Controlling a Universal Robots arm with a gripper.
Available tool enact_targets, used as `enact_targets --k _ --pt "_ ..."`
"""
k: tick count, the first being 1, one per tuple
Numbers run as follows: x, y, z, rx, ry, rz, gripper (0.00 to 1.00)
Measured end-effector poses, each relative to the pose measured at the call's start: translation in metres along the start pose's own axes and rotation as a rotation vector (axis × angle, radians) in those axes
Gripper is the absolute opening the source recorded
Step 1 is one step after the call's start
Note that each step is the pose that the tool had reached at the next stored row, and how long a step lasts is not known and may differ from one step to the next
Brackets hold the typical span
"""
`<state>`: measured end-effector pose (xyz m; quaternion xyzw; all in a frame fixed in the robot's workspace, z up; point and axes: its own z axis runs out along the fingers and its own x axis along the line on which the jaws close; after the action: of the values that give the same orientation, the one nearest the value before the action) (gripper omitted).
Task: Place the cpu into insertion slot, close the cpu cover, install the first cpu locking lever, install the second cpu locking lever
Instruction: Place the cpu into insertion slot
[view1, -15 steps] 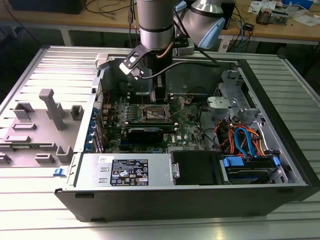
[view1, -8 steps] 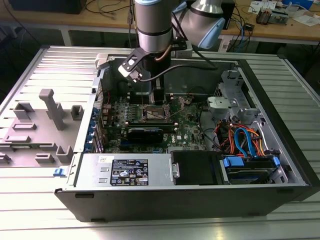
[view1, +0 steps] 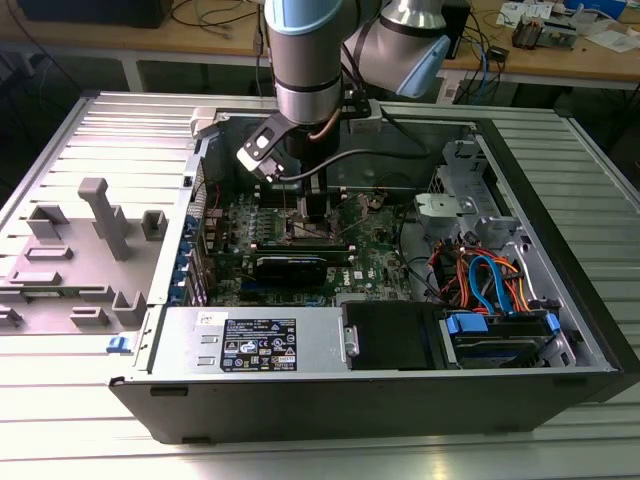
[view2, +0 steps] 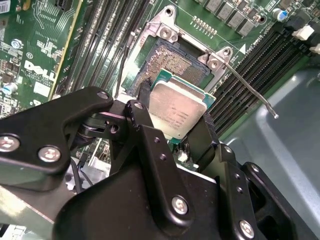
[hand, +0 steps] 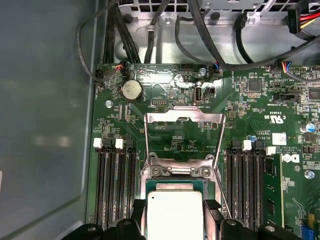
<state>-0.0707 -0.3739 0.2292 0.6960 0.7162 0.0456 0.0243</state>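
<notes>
**Gripper** (view1: 316, 208): black two-finger unit on the arm, lowered into an open computer case (view1: 350, 405). It is set narrow and clamped on the cpu. One finger (view2: 144, 97) presses each opposite edge of the chip, as seen in both wrist views.

**Cpu** (view2: 176, 111) (hand: 175, 215): square chip with a dull silver top, green edge showing. It is held between the fingertips, directly over the near part of the insertion slot. Whether its underside touches the socket cannot be told.

**Insertion slot** (view2: 167, 60): dark square socket with a silvery rim, just under and beyond the fingertips. Its far portion is uncovered, with the contact field exposed.

**Cpu cover** (hand: 183, 118): thin silvery frame with a square cut-out, swung open. It stands just beyond the slot on the side away from the gripper, and green board shows through the opening.

**Locking lever** (view2: 250, 90): thin metal rod, unlatched, angling outward from a socket corner beside one finger.

**Memory slots** (hand: 115, 185): long black rows on both sides of the gripper.

**Coin cell** (hand: 132, 90): round and silver, past the cover, farther from the gripper.

**Motherboard** (view1: 380, 260): green, beneath the gripper.

**Power supply** (view1: 255, 345): grey labelled box, apart from the gripper along the case wall.

**Fixture plate** (view1: 60, 270): grey with upright blocks, outside the case and well apart from the gripper, at the exterior view's left
</notes>
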Motion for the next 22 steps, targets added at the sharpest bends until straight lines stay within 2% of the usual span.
enact_targets --k 10,13,17,21,22 --pt "-0.0002 -0.0001 0.0011 0.0001 0.0 0.0 0.54" --pt "-0.0004 -0.0005 0.0031 -0.0005 0.0 0.0 0.54" --pt "-0.0006 -0.0038 0.0097 -0.001 -0.0002 0.002 0.54" --pt "-0.0008 -0.0049 0.0185 -0.0009 -0.0002 0.002 0.54" --pt "-0.0009 -0.0053 0.0224 -0.0006 -0.0002 0.002 0.54"
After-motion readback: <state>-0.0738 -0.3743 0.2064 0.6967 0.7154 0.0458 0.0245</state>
